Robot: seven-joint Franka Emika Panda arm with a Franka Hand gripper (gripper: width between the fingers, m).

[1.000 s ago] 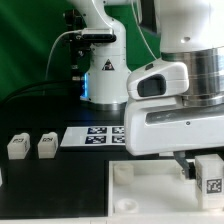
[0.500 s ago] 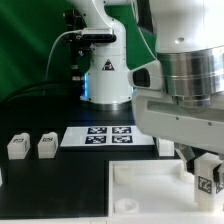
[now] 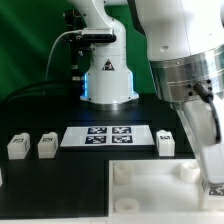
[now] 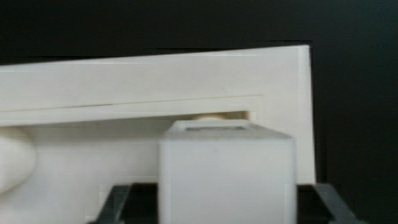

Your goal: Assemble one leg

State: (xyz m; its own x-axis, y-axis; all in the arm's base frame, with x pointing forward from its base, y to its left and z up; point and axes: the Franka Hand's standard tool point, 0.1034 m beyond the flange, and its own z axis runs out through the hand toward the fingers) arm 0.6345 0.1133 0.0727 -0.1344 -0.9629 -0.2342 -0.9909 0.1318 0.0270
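My gripper [image 3: 211,168] is at the exterior view's lower right, over the right corner of the large white tray-like piece [image 3: 150,186]. It is shut on a leg [image 3: 214,187], whose tag just shows at the frame's edge. In the wrist view the leg [image 4: 226,165] is a white block standing between the two dark fingers [image 4: 135,202] of the gripper [image 4: 226,208]. The white piece [image 4: 160,90] lies behind it, with a round socket [image 4: 215,118] right at the leg's end. Three more legs lie on the table: two at the exterior view's left [image 3: 16,146] [image 3: 46,146] and one on the right [image 3: 166,143].
The marker board [image 3: 108,135] lies flat in the middle of the black table, behind the white piece. The robot's base [image 3: 108,75] stands at the back with cables to its left. My arm's large body [image 3: 185,60] fills the exterior view's upper right.
My gripper has turned about a quarter turn in place, with the held leg. The leg right of the marker board has come into view from behind the arm.
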